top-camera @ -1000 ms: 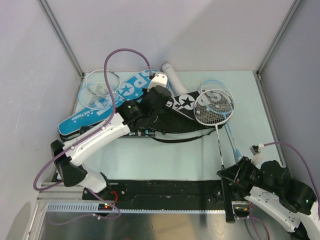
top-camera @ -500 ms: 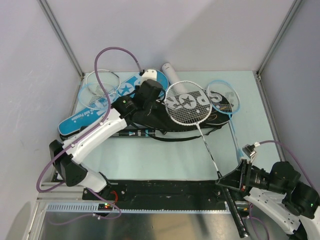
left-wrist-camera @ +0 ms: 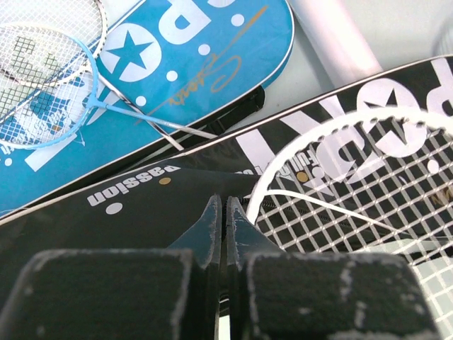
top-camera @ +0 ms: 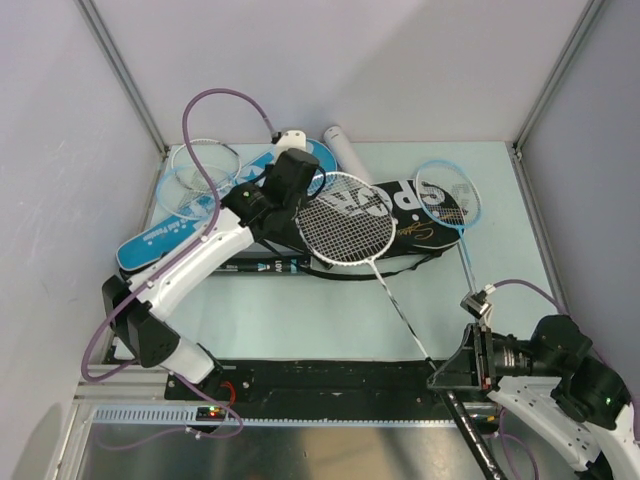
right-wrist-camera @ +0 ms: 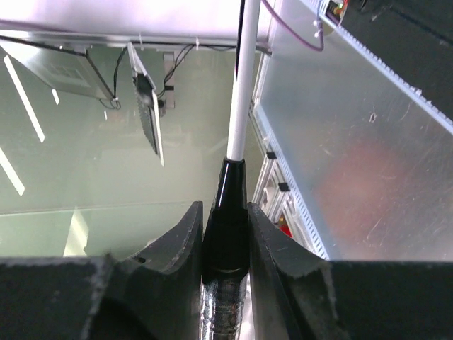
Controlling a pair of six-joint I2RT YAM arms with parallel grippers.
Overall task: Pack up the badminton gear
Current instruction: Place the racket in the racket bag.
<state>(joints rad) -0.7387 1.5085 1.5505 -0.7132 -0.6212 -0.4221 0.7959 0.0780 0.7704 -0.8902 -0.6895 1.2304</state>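
We are clamping the handle of the white racket [top-camera: 345, 220] in our right gripper [right-wrist-camera: 225, 212], its head held above the black cover [top-camera: 430, 205] at eleven o'clock from that gripper, with our left gripper [left-wrist-camera: 225, 212] pinched closed at the cover's edge, and we are aiming to feed the head in low and flat.

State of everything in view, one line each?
left gripper: jaws shut, over the black cover
right gripper: shut on the handle of the white racket
white racket: held, head over black cover
black cover: edge lifted by the left gripper
light-blue racket: lying loose, uncovered
blue cover: flat, two more rackets on it
white tube: on its side
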